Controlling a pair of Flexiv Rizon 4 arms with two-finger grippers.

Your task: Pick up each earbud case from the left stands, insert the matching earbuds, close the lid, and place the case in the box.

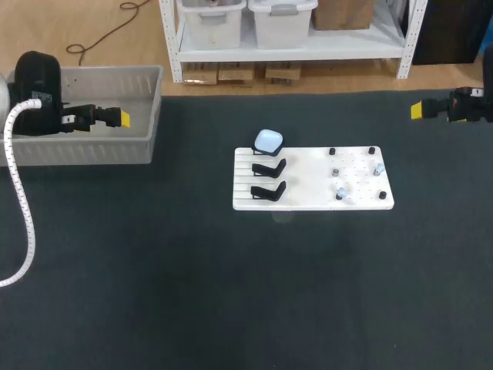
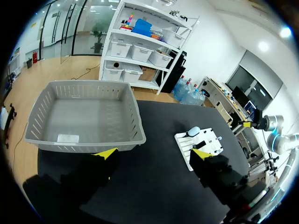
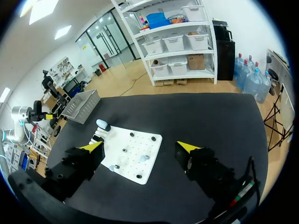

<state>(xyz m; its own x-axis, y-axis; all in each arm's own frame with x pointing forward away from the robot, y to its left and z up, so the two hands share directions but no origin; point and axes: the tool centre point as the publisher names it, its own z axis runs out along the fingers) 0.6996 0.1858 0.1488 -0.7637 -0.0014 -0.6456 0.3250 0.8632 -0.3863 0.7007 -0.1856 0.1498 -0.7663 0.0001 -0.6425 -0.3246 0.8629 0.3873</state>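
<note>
Pale-blue case [image 1: 268, 140] sits on the topmost stand [image 1: 263, 152], frame centre. Left claw [image 1: 122, 119] hangs apart over the box [image 1: 77, 150], upper left — right claw [image 1: 417, 110], also apart, upper right. Best approach squarely from above, gripping the case's sides.

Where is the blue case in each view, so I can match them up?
Head view: the case sits at the board's left rear corner.
Left wrist view: the case is on the board's corner nearest the box.
Right wrist view: the case is on the board's end toward the box.
Shared landmark: the white board.
</note>
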